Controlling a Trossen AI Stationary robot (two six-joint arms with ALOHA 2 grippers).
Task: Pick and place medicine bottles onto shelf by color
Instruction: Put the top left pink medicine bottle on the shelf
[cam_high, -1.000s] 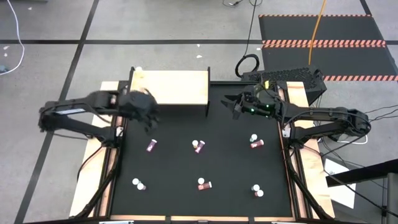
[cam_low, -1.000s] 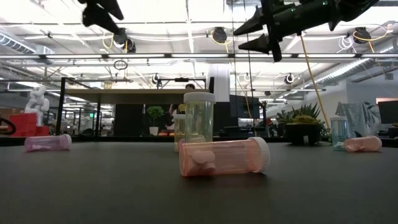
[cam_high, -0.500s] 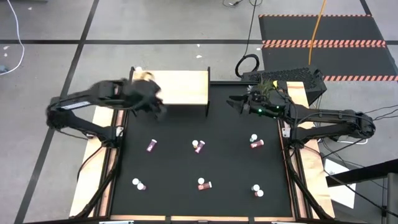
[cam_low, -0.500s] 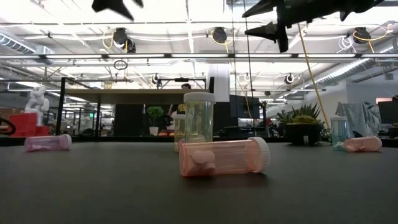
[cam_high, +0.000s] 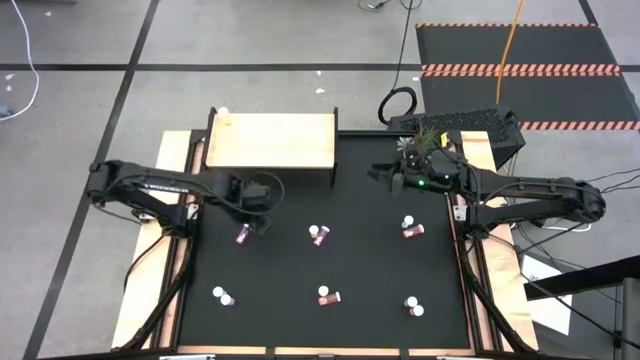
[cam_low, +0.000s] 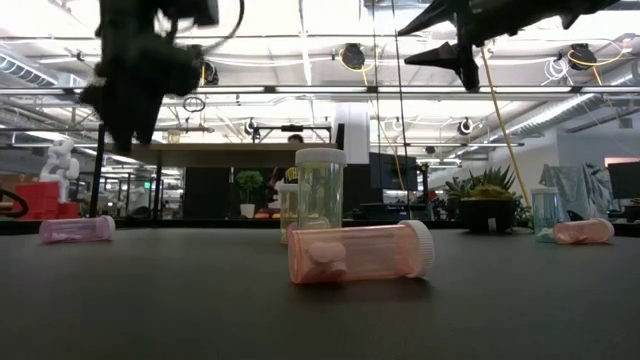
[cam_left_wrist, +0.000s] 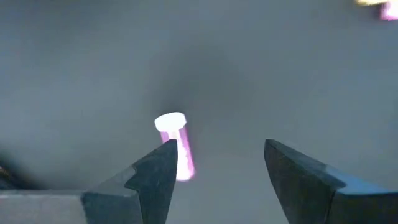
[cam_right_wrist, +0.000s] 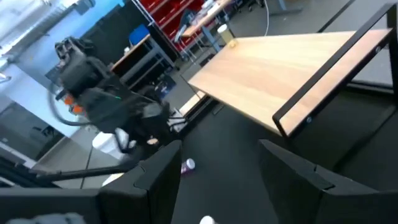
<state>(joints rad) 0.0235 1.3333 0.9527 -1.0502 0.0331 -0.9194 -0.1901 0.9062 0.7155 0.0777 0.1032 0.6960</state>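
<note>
Left gripper (cam_high: 258, 222) was found low over the black mat, just above a magenta bottle (cam_high: 242, 235) lying on its side; its fingers (cam_left_wrist: 155, 180) were seen apart, with the bottle's white cap beside one tip and nothing clamped. Right gripper (cam_high: 383, 175) was noted raised near the far right of the mat, jaws likewise apart and empty, facing the shelf (cam_high: 270, 140).

The shelf stood at the far left corner of the table. Its board appeared bare, save for a small pale object at its far left corner (cam_high: 222, 113) that could not be identified. Eleven bottles were counted on the mat, among them a pink one (cam_low: 360, 252) lying in the foreground of the low view and a clear one (cam_low: 320, 190) upright behind it. Sorting was judged barely begun, with nearly all bottles left to place.
</note>
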